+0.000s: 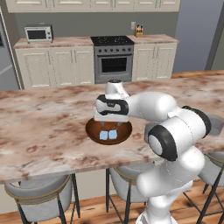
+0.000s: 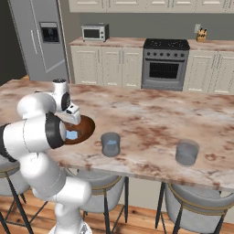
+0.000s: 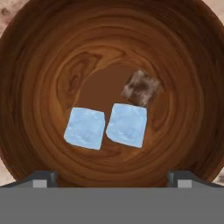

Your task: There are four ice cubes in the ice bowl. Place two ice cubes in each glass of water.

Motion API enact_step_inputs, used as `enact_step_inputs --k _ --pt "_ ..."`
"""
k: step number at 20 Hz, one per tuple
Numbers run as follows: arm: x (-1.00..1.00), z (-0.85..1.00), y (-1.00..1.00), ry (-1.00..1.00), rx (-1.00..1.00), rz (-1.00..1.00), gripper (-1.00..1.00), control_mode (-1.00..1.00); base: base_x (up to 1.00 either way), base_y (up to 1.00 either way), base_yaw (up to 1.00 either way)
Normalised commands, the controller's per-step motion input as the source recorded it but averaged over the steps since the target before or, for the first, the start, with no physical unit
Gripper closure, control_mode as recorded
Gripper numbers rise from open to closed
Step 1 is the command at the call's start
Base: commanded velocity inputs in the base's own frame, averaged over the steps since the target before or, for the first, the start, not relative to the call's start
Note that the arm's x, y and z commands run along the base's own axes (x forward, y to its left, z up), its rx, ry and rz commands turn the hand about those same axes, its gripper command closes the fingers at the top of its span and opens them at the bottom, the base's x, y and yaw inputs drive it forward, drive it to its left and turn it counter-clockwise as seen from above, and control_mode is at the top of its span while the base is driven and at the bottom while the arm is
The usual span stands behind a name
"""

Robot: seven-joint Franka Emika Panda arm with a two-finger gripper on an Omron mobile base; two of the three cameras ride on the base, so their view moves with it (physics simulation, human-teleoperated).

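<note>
No legible brand, label or writing appears on any object.

Left base view: the ice bowl (image 1: 109, 131), a wide dark-brown wooden dish, sits on the marble counter (image 1: 43, 122) near its front edge. Two pale-blue ice cubes (image 1: 108, 135) lie side by side in the bowl's near half. The end effector (image 1: 111, 119) hangs directly above the bowl, pointing down, its body covering the bowl's far half.

Right base view: the bowl (image 2: 81, 129) lies toward the left end of the counter (image 2: 151, 119), partly hidden by the arm, with one cube (image 2: 71, 135) showing beside the elbow. To its right, close to the front edge, stands a glass of water (image 2: 110, 144); a second glass of water (image 2: 187, 152) stands well apart, farther right along the same edge. Both tumblers are grey and translucent; whether any cube is inside either cannot be told.

Hand view: the bowl's grained interior (image 3: 52, 65) lies below the camera. The two cubes (image 3: 85, 128) (image 3: 127, 124) rest just beside each other near the bowl's centre, almost touching. Above and right of the second cube lies a small brown-and-grey mottled square patch (image 3: 140, 88) whose nature cannot be told. The fingertips (image 3: 43, 178) (image 3: 181, 178) stand far apart with nothing held between them; both cubes lie between the two tips, ahead of them and untouched.
</note>
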Motion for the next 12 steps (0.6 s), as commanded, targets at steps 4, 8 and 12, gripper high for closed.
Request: enact_step_inputs --k 4,8,12 --pt "0.0 -0.07 0.31 0.16 0.0 0.0 -1.0 -1.0 0.0 0.0 0.0" --pt "0.04 -0.13 0.34 0.13 0.0 0.0 -1.0 -1.0 0.0 0.0 0.0" --pt "0.2 -0.35 0.03 0.01 0.0 0.0 -1.0 -1.0 0.0 0.0 0.0"
